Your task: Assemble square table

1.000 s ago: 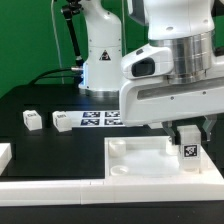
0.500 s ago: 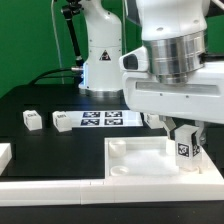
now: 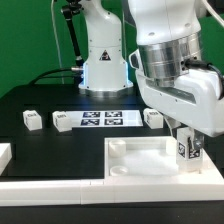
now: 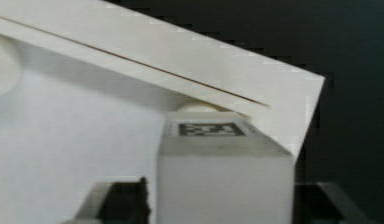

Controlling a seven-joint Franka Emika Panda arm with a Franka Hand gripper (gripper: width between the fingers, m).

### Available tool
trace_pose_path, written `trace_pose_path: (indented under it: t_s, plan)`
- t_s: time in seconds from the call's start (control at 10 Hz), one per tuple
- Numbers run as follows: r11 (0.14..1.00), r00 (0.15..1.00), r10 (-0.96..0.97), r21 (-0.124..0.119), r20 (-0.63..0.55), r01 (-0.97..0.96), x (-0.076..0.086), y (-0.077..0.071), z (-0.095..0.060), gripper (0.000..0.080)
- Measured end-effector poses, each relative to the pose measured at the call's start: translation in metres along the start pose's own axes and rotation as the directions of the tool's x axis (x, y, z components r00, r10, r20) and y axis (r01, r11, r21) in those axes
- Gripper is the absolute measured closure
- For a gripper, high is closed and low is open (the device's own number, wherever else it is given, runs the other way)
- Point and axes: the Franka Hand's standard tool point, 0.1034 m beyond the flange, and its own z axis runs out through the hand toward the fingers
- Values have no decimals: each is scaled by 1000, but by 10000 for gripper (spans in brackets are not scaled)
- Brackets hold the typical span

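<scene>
Tool [image 3: 187, 146] opens around a tagged leg [image 3: 186, 151], upright at the square tabletop [image 3: 135, 160] corner on the exterior view's right. Tabletop lies flat on bench [image 3: 40, 140]. Versus half a second ago: wrist tilted, leg barely shifted.

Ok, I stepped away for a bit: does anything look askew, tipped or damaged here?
Nothing stands out. The large white square plastic slab lies flat, the pincer opens around one small white tagged block leg at its corner, and three more legs sit apart on the black table.
</scene>
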Motion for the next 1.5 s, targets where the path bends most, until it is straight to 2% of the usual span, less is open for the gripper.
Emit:
trace_pose_path:
  t_s: [0.1, 0.2, 0.3, 0.4, 0.6, 0.7, 0.8, 1.0, 1.1, 1.2, 1.3, 1.4, 1.5]
  plan:
    - [984, 985, -175, -10, -1, 175, -1, 0, -1, 291]
    - [918, 918, -396, -28, -15, 395, -1, -3, -3, 180]
    - [814, 814, -581, -40, -18, 580, -4, -4, -3, 159]
    - [796, 796, -605, -38, -15, 604, -4, -4, -3, 159]
    - [652, 652, -758, -48, -11, 757, -4, -4, -2, 151]
    - [487, 486, -873, -85, -27, 869, -4, -6, -1, 151]
    - [430, 429, -903, -90, -35, 898, -5, -8, 0, 151]
    - [444, 443, -896, -86, -36, 892, -5, -8, 0, 151]
    - [468, 467, -883, -83, -38, 880, -5, -8, 0, 239]
    - [551, 549, -834, -75, -44, 831, -7, -8, 0, 239]
    - [611, 609, -791, -67, -49, 788, -6, -8, 0, 440]
    - [656, 653, -755, -67, -54, 752, -4, -7, 0, 497]
    - [703, 701, -711, -62, -58, 708, -3, -7, 0, 497]
